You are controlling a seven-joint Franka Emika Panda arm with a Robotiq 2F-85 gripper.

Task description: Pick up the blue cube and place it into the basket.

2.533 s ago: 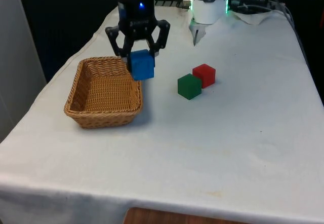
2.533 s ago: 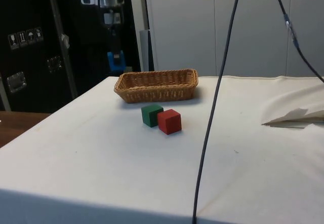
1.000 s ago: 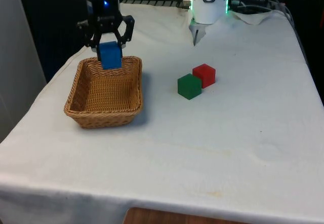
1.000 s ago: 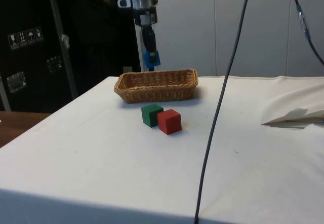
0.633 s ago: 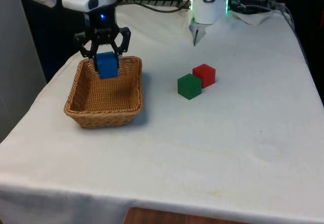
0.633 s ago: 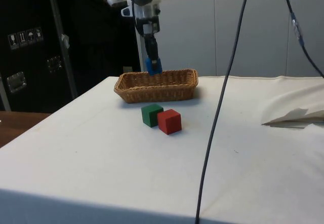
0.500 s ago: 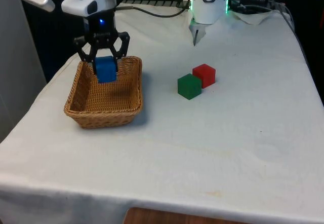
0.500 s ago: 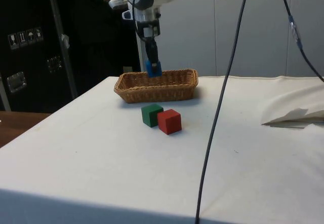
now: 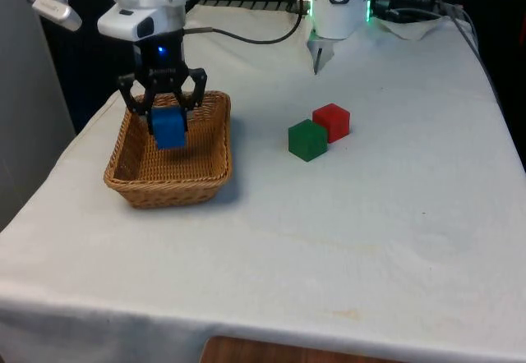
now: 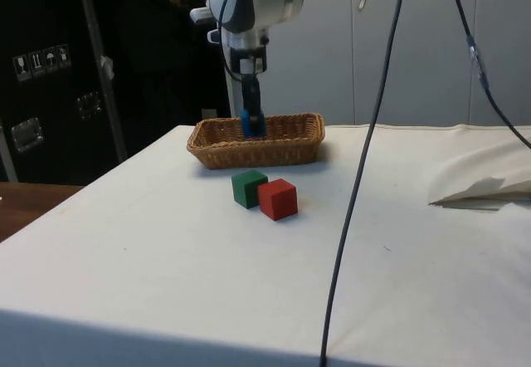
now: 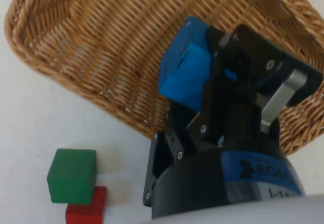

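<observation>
My gripper [image 9: 168, 127] is shut on the blue cube [image 9: 168, 128] and holds it low inside the woven basket [image 9: 207, 177], near the basket's middle. From the side, the gripper [image 10: 252, 123] and the blue cube [image 10: 248, 122] dip below the basket [image 10: 286, 147] rim. In the wrist view the blue cube [image 11: 184, 73] sits tilted between the fingers above the basket's wicker floor [image 11: 106, 41]. Whether the cube touches the floor I cannot tell.
A green cube [image 9: 307, 140] and a red cube [image 9: 331, 121] stand touching on the white cloth, to the front view's right of the basket. A black cable [image 10: 357, 168] hangs across the side view. Crumpled cloth [image 10: 485, 188] lies at the table's far side.
The gripper carried the blue cube from beside the basket to above it, then lowered it into the basket. The fingers stayed shut on the cube.
</observation>
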